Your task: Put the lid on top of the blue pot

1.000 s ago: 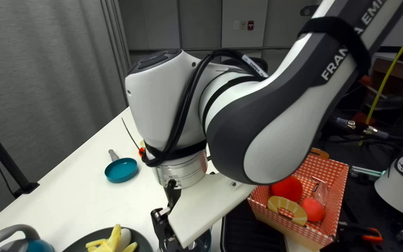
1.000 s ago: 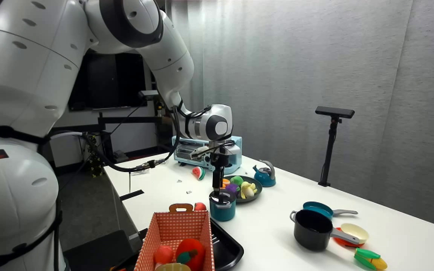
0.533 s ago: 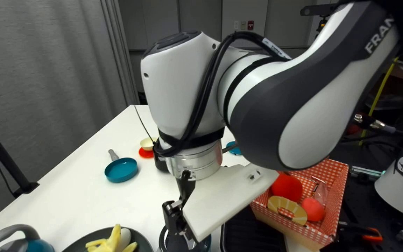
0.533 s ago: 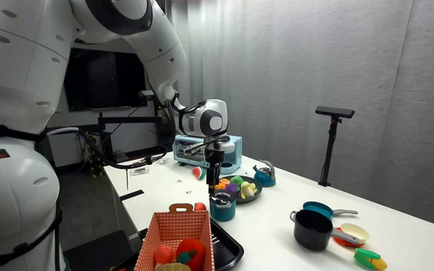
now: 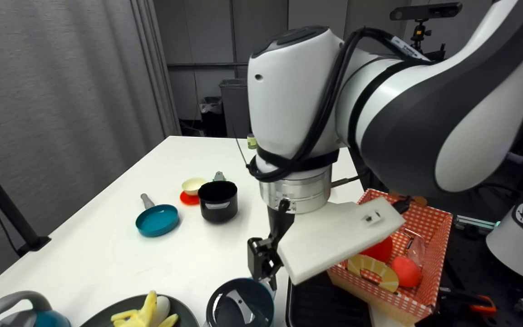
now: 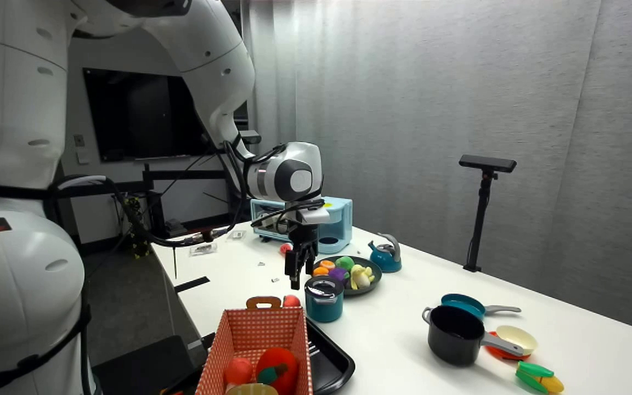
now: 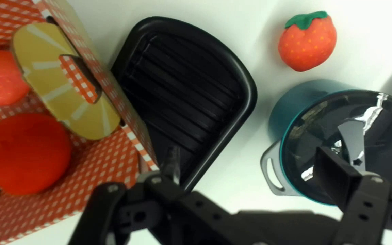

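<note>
Where the lid (image 7: 354,136) sits: on the pot (image 6: 324,310), covering it!
Gripper (image 7: 251,166): spread wide, empty, presumably because placing's done!

arm (image 6: 214,77) bent, extended over tabletop (image 6: 387,329) from its base-side edge. wrist (image 5: 293,104) roughly upright in both exterior views. tool (image 7: 250,165) pointing down, raised above tabletop, inward of that edge. fingers (image 7: 335,178) spread wide apart.

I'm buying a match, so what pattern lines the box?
Red and white checks line the box, clearest in the wrist view.
</note>
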You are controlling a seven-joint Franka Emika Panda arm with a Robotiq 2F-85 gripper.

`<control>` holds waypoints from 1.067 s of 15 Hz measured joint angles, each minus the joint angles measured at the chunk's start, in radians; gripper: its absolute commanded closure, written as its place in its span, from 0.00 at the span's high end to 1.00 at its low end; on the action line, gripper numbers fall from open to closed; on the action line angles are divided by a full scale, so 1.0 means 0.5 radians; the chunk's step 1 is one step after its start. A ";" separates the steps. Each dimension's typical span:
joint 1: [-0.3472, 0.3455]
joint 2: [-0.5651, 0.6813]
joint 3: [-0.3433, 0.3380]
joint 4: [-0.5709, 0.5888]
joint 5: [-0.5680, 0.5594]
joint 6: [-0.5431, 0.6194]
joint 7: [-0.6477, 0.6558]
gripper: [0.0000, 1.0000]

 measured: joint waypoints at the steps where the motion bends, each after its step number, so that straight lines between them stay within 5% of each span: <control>1: -0.013 -0.043 0.000 -0.061 0.000 0.032 0.033 1.00; 16: -0.358 -0.623 0.043 -0.549 -0.034 0.335 0.227 1.00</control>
